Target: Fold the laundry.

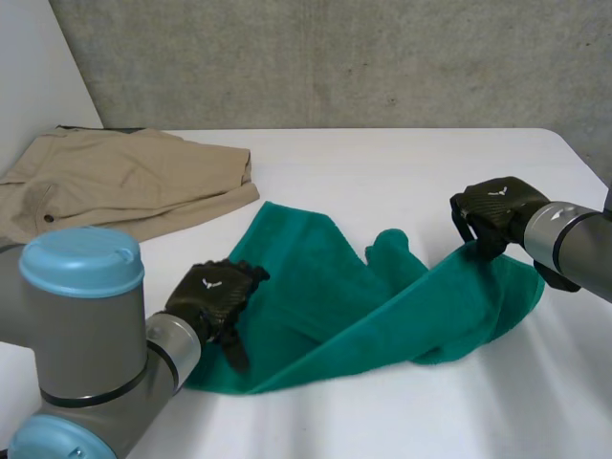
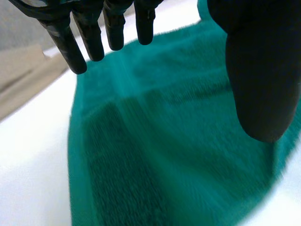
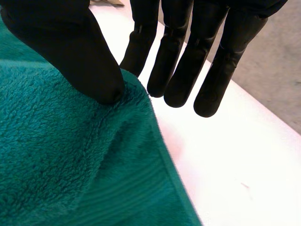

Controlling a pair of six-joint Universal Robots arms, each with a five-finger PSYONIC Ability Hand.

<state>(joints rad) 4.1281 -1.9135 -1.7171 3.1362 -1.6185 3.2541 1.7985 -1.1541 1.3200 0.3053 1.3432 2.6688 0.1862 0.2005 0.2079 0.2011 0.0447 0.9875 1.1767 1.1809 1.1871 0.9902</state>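
The green towel (image 1: 382, 306) lies rumpled on the white table (image 1: 402, 172), its long axis running side to side between the arms — left hand (image 1: 212, 292) slack-fingered over its left end, right hand (image 1: 492, 212) pinching the right-end edge between thumb and straight fingers.

The white table (image 1: 402, 167) is evenly, brightly lit; soft shadow is cast under the rumpled green terry towel (image 1: 335, 287).
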